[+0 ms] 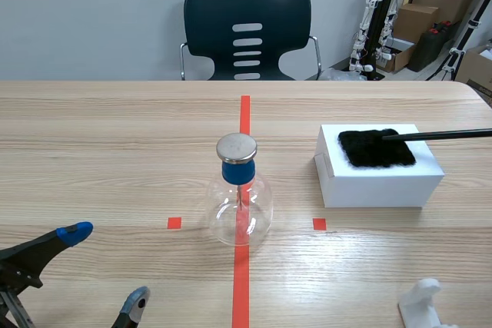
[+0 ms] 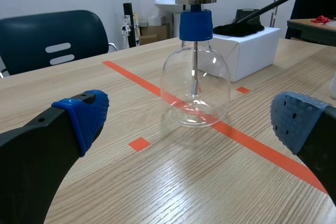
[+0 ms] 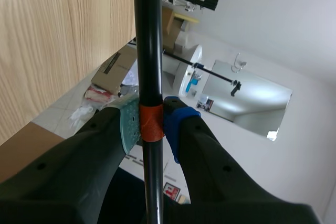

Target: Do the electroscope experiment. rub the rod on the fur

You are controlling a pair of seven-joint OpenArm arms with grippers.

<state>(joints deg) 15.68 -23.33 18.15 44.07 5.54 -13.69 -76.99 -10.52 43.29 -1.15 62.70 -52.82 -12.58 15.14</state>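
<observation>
The right gripper (image 3: pixel 152 124) is clamped on the rod (image 1: pixel 438 135). Its two pads pinch an orange-red band (image 3: pixel 151 132) wrapped around the black shaft. From that grip the rod runs crosswise to the way the gripper points, and its far end reaches the fur (image 1: pixel 377 147). So the fur lies off to this gripper's side, along the rod's own line. The left wrist view shows the rod sloping down to it from above.

The tip appears to rest on the fur's upper face, near the middle, though I cannot confirm that it presses down. The fur is a flat black patch on top of a white box (image 1: pixel 377 186). The rod's long axis points along the patch, not across it. By my reading, rubbing means sliding the rod forward and back along that axis, keeping the tip low on the pile. The right arm is the only one placed to do this.

The left gripper (image 1: pixel 108 265) is spread wide, holds nothing and sits low over the table (image 1: pixel 115 151). The electroscope (image 1: pixel 240 205) stands upright directly ahead of it, a clear flask with a blue stopper and a metal disc. The fur and box lie beyond the electroscope from this gripper, well apart from it.

No brand, label or writing on the rod, fur, box or electroscope can be read.
</observation>
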